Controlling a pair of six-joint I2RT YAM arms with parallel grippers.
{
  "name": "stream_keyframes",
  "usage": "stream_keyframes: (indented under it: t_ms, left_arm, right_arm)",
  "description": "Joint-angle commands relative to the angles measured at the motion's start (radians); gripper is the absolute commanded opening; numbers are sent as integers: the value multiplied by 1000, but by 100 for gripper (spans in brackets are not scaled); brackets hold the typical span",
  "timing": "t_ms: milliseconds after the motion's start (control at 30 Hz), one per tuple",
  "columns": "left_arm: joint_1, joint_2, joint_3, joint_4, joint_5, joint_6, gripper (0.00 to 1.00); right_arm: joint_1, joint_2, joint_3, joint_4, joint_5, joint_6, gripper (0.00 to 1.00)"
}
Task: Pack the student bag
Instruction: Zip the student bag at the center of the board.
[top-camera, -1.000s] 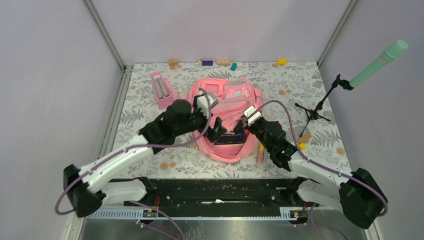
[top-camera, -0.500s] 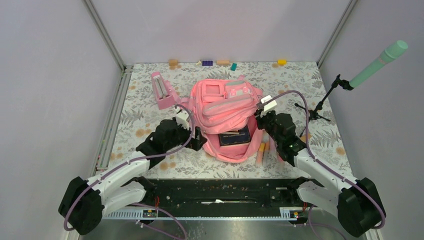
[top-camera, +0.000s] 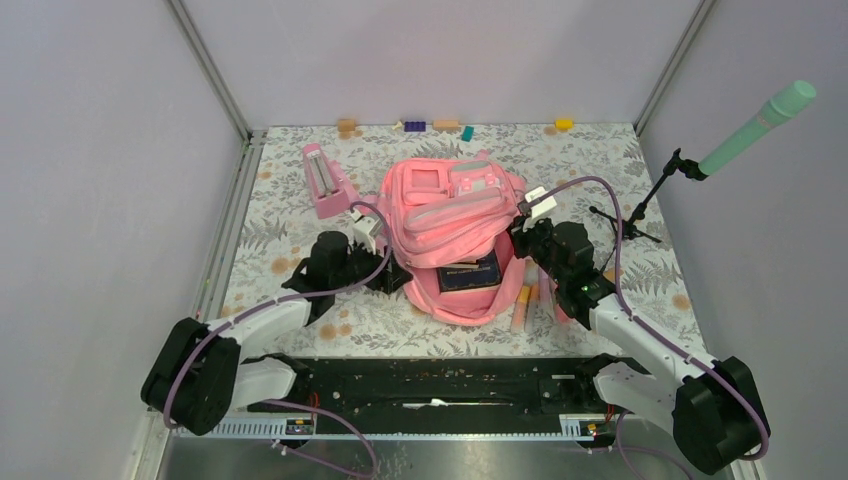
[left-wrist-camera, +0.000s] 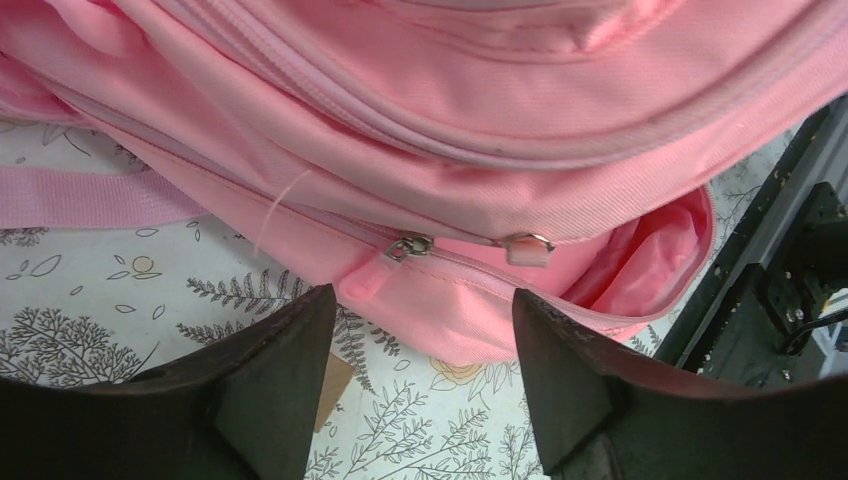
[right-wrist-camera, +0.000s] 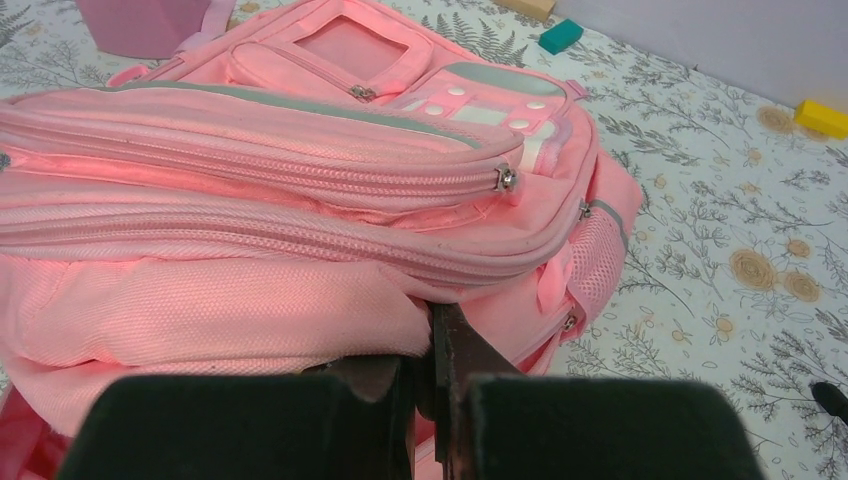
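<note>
1. The table (top-camera: 620, 170), under a floral cloth, bears everything.
2. The student bag (top-camera: 450, 215) lies in the middle of the table between the two arms (by far the biggest thing there). Its front pockets face up and its open mouth faces the arms' bases.
3. The left gripper (top-camera: 390, 275) sits low over the cloth at the bag's left side. In the left wrist view, the gripper (left-wrist-camera: 422, 300) has its jaws well apart with nothing between them. It faces two zipper pulls (left-wrist-camera: 410, 245) on the bag's (left-wrist-camera: 500, 120) lower seam without touching them.
4. The right gripper (top-camera: 522, 240) is at the bag's right edge. In the right wrist view, the gripper (right-wrist-camera: 438, 340) has its jaws pressed together, tips tucked under a fold of the bag (right-wrist-camera: 250, 200). Whether any fabric is pinched cannot be told.
5. A microphone stand (top-camera: 630, 220) holding a mint-green microphone (top-camera: 760, 125) stands at the right.
6. A pink triangular stand (top-camera: 325, 180) sits near the bag's far left.
7. A dark blue book (top-camera: 468, 275) shows in the bag's mouth.
8. Orange and pink sticks (top-camera: 522, 305) lie just beside the bag's near right corner.
9. Small blocks (top-camera: 414, 126) line the far edge.
</note>
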Motion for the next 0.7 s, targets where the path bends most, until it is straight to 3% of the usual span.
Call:
stream_keyframes:
  t_ms: [0,367,667]
  left_arm:
    - [32,69,2,154,130,-6,63]
    - [54,159,26,164,130,39,50]
    - [62,223,72,156,131,80,47]
  right_arm:
    - [-12,-9,56,35,-33,48,0]
    - [-17,4,63,34,-67,39,0]
    - [-20,17,67,33,-104,38,0]
